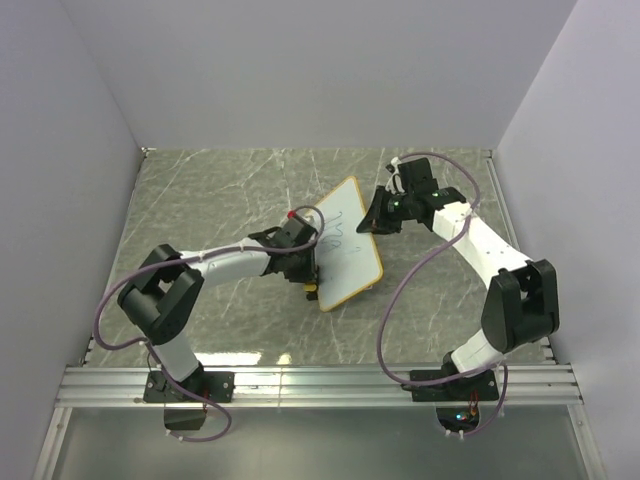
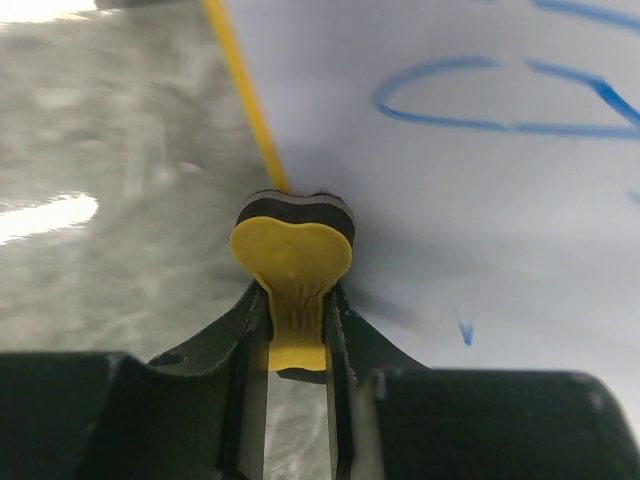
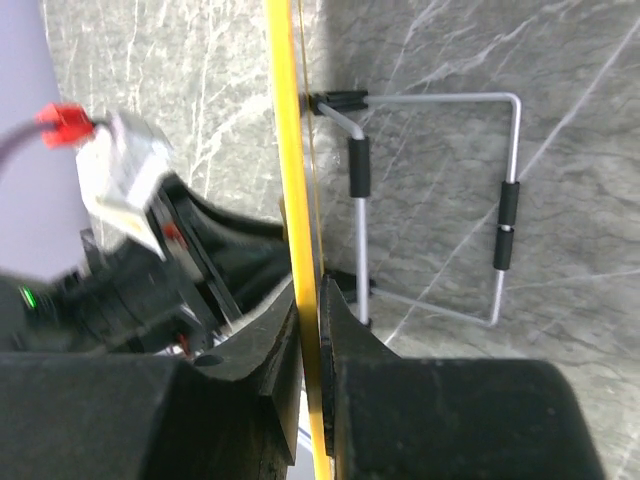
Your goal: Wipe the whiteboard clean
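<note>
Seen from above, the whiteboard [image 1: 352, 235] stands tilted in the middle of the marbled table [image 1: 200, 190]. The left gripper [image 1: 308, 272] is at its near left edge and the right gripper [image 1: 380, 215] at its far right edge.

In the left wrist view, the left gripper [image 2: 297, 300] pinches a yellow bone-shaped eraser [image 2: 292, 255]. The eraser's head seems to touch the board near the blue scribbles [image 2: 500, 125].

In the right wrist view, the right gripper [image 3: 312, 300] is clamped narrowly on the board's yellow frame [image 3: 287, 150]. A wire stand [image 3: 510, 205] sits behind the board.
</note>
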`<action>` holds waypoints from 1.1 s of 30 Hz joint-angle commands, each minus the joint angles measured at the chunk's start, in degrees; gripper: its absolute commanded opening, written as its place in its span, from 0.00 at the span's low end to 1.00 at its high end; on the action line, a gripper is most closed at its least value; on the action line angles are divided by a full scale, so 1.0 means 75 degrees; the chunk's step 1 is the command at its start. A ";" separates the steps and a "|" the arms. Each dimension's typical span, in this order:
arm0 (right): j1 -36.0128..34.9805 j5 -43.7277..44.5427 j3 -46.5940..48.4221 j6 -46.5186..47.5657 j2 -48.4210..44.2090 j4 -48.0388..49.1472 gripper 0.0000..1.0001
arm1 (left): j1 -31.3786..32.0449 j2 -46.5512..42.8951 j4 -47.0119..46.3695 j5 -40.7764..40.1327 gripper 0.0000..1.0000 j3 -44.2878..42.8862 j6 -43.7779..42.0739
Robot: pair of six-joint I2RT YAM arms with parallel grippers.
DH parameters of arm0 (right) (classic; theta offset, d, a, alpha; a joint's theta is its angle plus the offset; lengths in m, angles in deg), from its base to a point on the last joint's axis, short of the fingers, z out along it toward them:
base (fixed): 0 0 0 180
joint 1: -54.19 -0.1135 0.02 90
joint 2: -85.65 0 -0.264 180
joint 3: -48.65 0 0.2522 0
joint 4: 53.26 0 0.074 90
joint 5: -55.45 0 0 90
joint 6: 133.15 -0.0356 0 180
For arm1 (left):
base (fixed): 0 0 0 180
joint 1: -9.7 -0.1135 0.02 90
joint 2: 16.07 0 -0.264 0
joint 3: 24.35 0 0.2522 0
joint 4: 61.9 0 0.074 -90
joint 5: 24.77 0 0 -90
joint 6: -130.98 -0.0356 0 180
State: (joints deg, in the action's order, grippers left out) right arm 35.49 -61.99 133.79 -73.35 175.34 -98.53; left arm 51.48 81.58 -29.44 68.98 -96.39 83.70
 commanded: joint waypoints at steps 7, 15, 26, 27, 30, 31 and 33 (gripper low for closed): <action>-0.0073 0.0296 0.0304 -0.0673 -0.0064 -0.0182 0.00 | 0.2116 0.0164 -0.0267 0.1446 0.00 -0.0889 0.0269; -0.0108 0.0272 0.0140 -0.0814 -0.0041 -0.0077 0.00 | 0.2222 -0.0152 -0.0442 0.1655 0.00 -0.1217 0.0351; -0.0097 0.0436 0.0210 -0.0662 -0.0017 -0.0346 0.00 | 0.2586 -0.0129 -0.0232 0.2126 0.00 -0.2003 0.0058; -0.0097 0.0436 0.0198 -0.0661 -0.0029 -0.0334 0.00 | 0.2586 -0.0129 -0.0185 0.2032 0.00 -0.2014 0.0058; -0.0097 0.0401 0.0105 -0.0685 -0.0087 -0.0276 0.00 | 0.2539 -0.0234 0.0108 0.1494 0.00 -0.2073 0.0070; -0.0108 0.0389 0.0070 -0.0685 -0.0111 -0.0241 0.00 | 0.2492 -0.0316 0.0271 0.1365 0.00 -0.2096 0.0058; -0.0108 0.0366 -0.0059 -0.0720 -0.0193 -0.0194 0.00 | 0.2306 -0.0421 0.0401 0.1025 0.00 -0.2131 0.0023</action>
State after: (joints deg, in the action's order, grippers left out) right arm 35.97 -59.02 134.97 -70.51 173.97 -100.36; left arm 68.96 80.22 -21.62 76.65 -109.39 83.70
